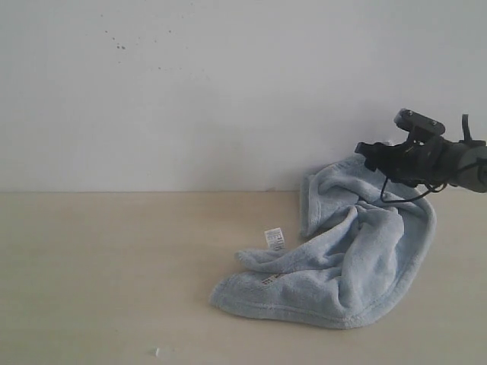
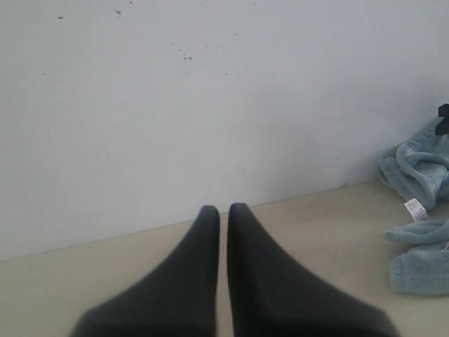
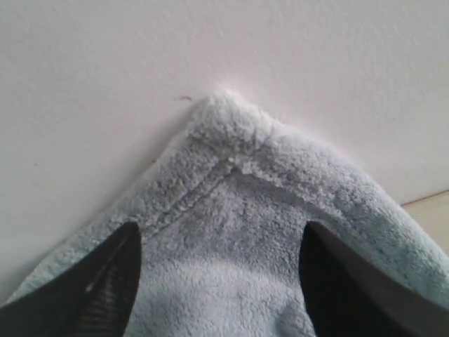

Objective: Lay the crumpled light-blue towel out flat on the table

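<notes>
Pale-blue fluffy terry towel (image 1: 342, 266) lies crumpled on the right half of the pale beige matte surface (image 1: 114, 274), its bulk reaching from near the front edge back to the far edge where the white wall (image 1: 190, 91) begins. A small white care tag (image 1: 274, 238) sticks up at the towel's left edge, facing the bare left half of the surface. The towel's far corner rises off the surface and up against the wall. The right arm's fingers (image 3: 112, 281) stand wide apart at that raised corner. In the right wrist view the stitched hem corner of the towel (image 3: 231, 161) points out past the fingertips to the wall, and the cloth fills the gap between the two dark fingers from one inner face to the other. No pinch is visible, and I cannot tell whether either finger presses the cloth. In the exterior view the dark right arm comes in from the right edge, level with the towel's top. The left arm's fingers (image 2: 207, 253) are together, tips nearly touching, holding nothing. They sit high over bare surface and point at the wall, well apart from the towel (image 2: 421, 267), which shows only at the margin of the left wrist view with its tag (image 2: 415, 208).
</notes>
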`<state>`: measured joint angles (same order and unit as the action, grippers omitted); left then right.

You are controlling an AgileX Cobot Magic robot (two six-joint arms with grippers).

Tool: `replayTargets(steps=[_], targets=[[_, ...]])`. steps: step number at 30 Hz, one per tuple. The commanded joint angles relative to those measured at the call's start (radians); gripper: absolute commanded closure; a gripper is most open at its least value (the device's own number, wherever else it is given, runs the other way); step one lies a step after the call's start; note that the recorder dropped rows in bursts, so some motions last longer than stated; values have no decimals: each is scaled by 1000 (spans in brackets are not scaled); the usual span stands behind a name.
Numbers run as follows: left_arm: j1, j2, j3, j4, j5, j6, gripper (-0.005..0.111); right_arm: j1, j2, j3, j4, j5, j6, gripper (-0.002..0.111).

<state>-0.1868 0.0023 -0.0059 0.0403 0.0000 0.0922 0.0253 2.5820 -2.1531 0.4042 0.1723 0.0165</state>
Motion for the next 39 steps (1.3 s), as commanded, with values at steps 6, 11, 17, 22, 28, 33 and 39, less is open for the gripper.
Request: replayTargets(steps=[6,11,17,22,28,33,39], targets=[[3,-2,6,-11,0,-8,103,-1,2,-15,1,-28,0,46],[3,-2,6,-11,0,-8,103,-1,2,-15,1,-28,-27,92],[3,-2,6,-11,0,-8,103,-5,-19,-15,-3,144,-97,108],[3,-2,6,-11,0,-8,103,-5,-64,-11,-3,308,-222,108],[3,-2,6,-11,0,-8,103,-5,-167,-11,-7,418,-283,108],[3,-2,6,-11,0,-8,103,-5,-227,-11,-74,657,-294,108],[3,-2,6,-11,0,-8,103,-5,-324,133,-4,848,-424,108]])
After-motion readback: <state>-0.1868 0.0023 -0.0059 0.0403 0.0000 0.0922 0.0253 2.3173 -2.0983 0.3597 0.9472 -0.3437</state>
